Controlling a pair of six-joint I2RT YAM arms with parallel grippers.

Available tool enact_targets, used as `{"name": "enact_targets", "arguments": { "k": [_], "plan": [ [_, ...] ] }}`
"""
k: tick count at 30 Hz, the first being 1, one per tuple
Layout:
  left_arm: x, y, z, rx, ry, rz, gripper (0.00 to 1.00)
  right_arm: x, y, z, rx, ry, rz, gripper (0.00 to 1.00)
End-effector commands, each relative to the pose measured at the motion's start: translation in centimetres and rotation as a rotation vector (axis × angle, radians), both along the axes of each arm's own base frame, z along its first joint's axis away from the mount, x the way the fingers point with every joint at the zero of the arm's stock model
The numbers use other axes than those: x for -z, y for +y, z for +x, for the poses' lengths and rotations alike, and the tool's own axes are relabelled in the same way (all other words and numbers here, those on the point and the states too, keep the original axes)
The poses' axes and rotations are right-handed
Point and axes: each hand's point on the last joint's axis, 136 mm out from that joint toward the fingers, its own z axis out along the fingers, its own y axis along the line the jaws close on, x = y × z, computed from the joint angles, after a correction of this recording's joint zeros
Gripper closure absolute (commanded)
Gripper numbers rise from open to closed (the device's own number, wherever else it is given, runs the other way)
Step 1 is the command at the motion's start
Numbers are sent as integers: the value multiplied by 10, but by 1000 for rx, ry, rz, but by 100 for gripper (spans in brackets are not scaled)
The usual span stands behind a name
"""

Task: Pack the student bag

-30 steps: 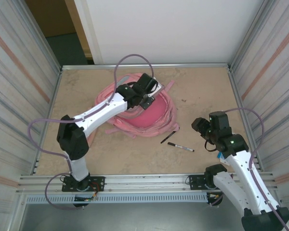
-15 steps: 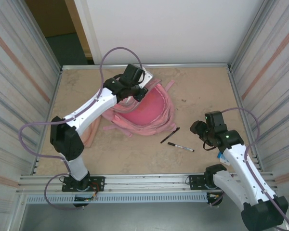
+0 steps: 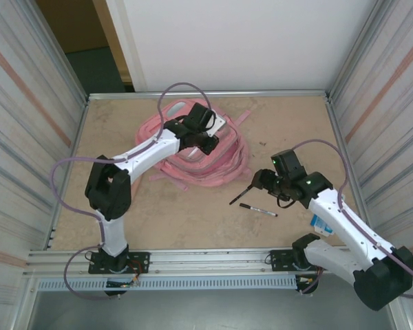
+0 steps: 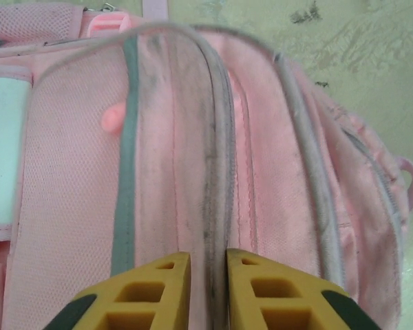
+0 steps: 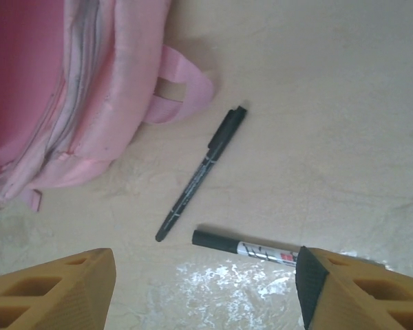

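Observation:
The pink student bag lies flat at the back centre of the table, its straps spread around it. My left gripper hovers right over its top. In the left wrist view the yellow fingers stand a narrow gap apart, and the bag's grey zip seam runs under that gap. My right gripper is wide open above a thin black pen and a black-capped marker, both lying on the table right of the bag.
Ribbed metal walls close in both sides and a white wall stands behind. An aluminium rail runs along the near edge. A pink strap loop of the bag lies close to the pen's cap.
The left gripper held the bag's flap up, showing the red inside; now the flap is down and the jaws have parted slightly. The right arm has swung left over the pens.

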Motion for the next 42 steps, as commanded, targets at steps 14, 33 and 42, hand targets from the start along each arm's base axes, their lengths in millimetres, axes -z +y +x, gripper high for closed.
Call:
{"name": "enact_targets", "arguments": {
  "k": [14, 33, 42],
  "plan": [
    [29, 247, -111, -909, 179, -149, 68, -47, 108, 0, -374, -200, 98, 32],
    [145, 263, -172, -1256, 547, -512, 73, 3, 207, -21, -564, -48, 84, 40],
    [129, 173, -216, -1109, 802, -643, 68, 34, 273, -32, -708, 143, 242, 45]
  ]
}}
